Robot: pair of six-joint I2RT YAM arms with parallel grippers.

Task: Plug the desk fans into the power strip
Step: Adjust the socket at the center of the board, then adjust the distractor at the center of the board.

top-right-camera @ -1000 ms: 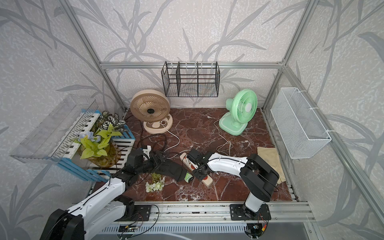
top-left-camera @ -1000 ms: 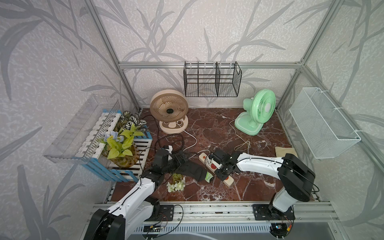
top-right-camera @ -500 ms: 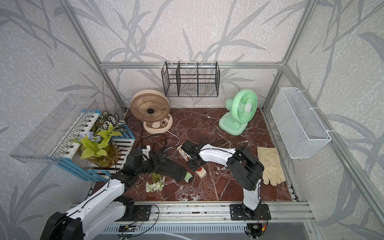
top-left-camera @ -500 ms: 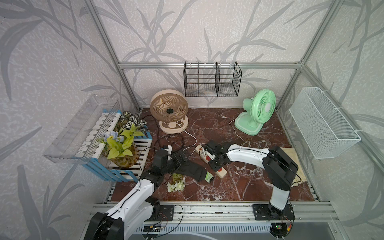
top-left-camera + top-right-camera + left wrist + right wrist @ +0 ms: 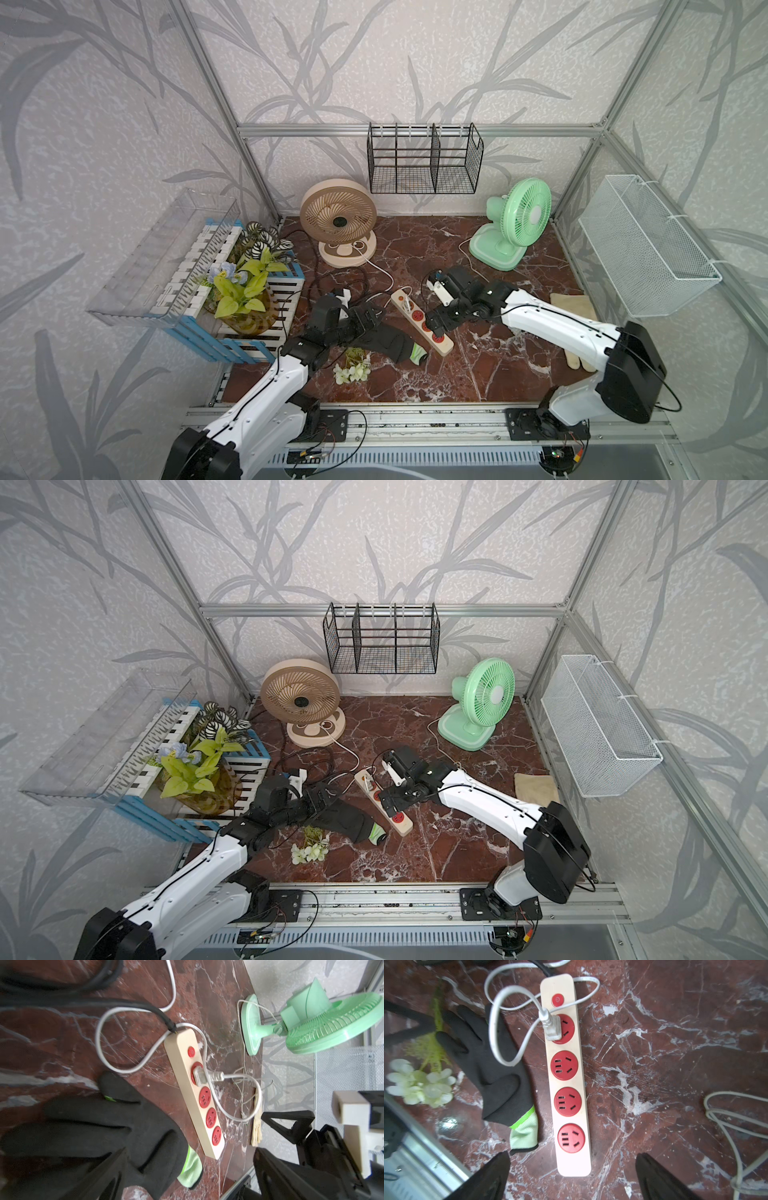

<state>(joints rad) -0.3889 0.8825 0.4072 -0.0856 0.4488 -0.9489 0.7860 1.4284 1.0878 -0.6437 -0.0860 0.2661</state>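
Crate [image 5: 249,351]: one, holding potted plants [image 5: 245,282].
Fans: two, a beige fan [image 5: 338,216] and a green fan [image 5: 525,214].
Power strip [image 5: 422,322]: one, mid-floor beside a black glove [image 5: 386,343]; four sockets [image 5: 564,1065], one white plug [image 5: 551,1026] in the socket next to the button [image 5: 557,1000].
Left gripper [image 5: 190,1149]: jaws apart, over the glove.
Right gripper [image 5: 572,1153]: jaws apart, above the strip.

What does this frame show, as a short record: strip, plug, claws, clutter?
power strip: flat on the tabletop, four red sockets
plug: white, in the socket next to the button; other three free
right claw: open, empty, above the strip's end away from the button
left claw: open, empty, over the glove
glove: black, beside the strip
fans: beige fan and green fan, upright at the back
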